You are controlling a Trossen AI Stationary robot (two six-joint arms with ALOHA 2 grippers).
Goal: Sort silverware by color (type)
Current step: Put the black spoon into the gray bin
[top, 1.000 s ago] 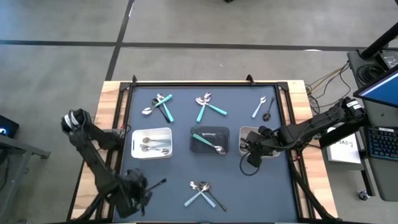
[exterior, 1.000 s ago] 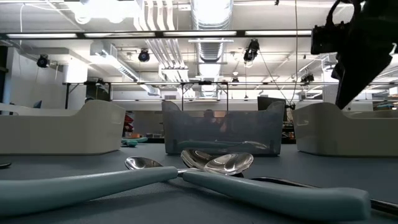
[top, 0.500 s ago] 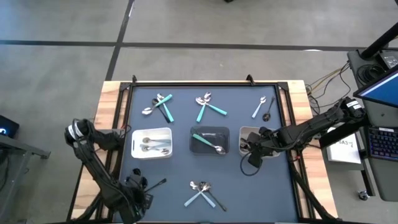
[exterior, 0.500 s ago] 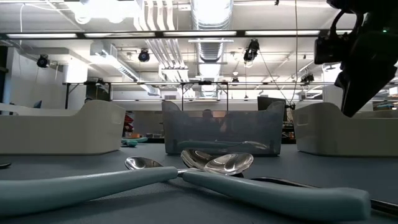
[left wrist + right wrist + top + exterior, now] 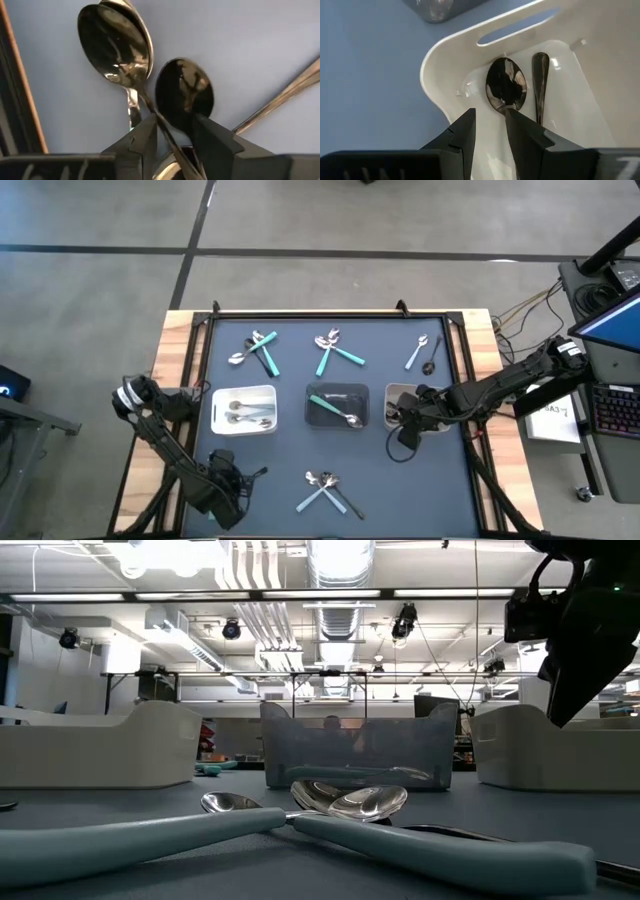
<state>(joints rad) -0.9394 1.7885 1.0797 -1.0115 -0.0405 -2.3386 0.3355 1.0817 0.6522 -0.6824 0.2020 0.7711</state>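
Note:
My left gripper (image 5: 238, 480) sits near the table's near-left corner, open over dark spoons (image 5: 184, 95) whose bowls stick out ahead of the fingers. My right gripper (image 5: 400, 418) hangs over the right white tray (image 5: 392, 392), open by a narrow gap (image 5: 490, 112). A dark spoon (image 5: 506, 90) is in that tray, its neck running to one fingertip, beside another dark handle (image 5: 540, 75). Silver spoons lie in the left white tray (image 5: 215, 395) and a teal piece in the grey middle tray (image 5: 312, 391). My left gripper is open over a dark spoon's handle (image 5: 172, 145), which runs slanting back between the two fingers, bowl forward. A second dark spoon (image 5: 115, 45) crosses it, and its handle goes behind one finger (image 5: 142, 140). Whether either is clear of the table, I cannot tell.
Loose groups of silverware lie at the far left (image 5: 257, 348), far middle (image 5: 335, 350) and far right (image 5: 422, 352), and a pile lies near the near edge (image 5: 325, 488), close to my left gripper. A raised black frame (image 5: 300, 313) rims the mat.
My left arm's upper links have swung toward the near edge, and its gripper has edged down toward the table, while the dark spoon's tip stays where it was. My right gripper sank a little over the right tray, then held still.

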